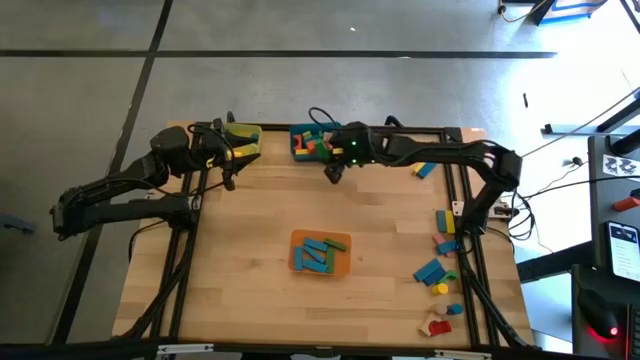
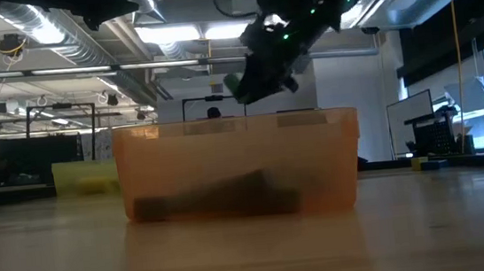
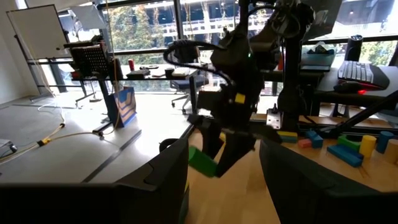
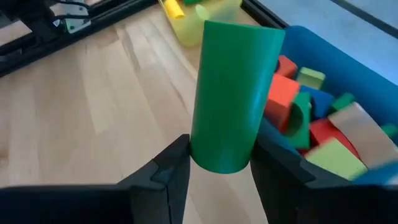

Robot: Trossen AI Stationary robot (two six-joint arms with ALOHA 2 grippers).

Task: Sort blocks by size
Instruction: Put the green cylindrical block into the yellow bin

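My right gripper (image 1: 334, 172) is shut on a green cylinder block (image 4: 233, 93), held in the air above the table beside the teal bin (image 1: 300, 150). The teal bin holds several red, green, blue and plain blocks (image 4: 311, 118). The held block also shows in the low view (image 2: 237, 87) and in the left wrist view (image 3: 202, 163). My left gripper (image 1: 228, 170) is open and empty next to the yellow bin (image 1: 243, 140). An orange bin (image 1: 320, 268) in the table's middle holds blue blocks (image 1: 318, 253). My right gripper pinches the green cylinder's near end (image 4: 214, 158) between its two fingers, one on each side of its round wall. The cylinder sticks out forward past the fingertips, along the fingers. It is lifted clear of the table and tilted (image 2: 239, 89).
Several loose blocks (image 1: 440, 270) lie along the table's right side, with a blue one (image 1: 424, 170) under the right arm. A yellow block (image 4: 171, 9) lies in the yellow bin. Bare wood lies between the bins and at the table's left.
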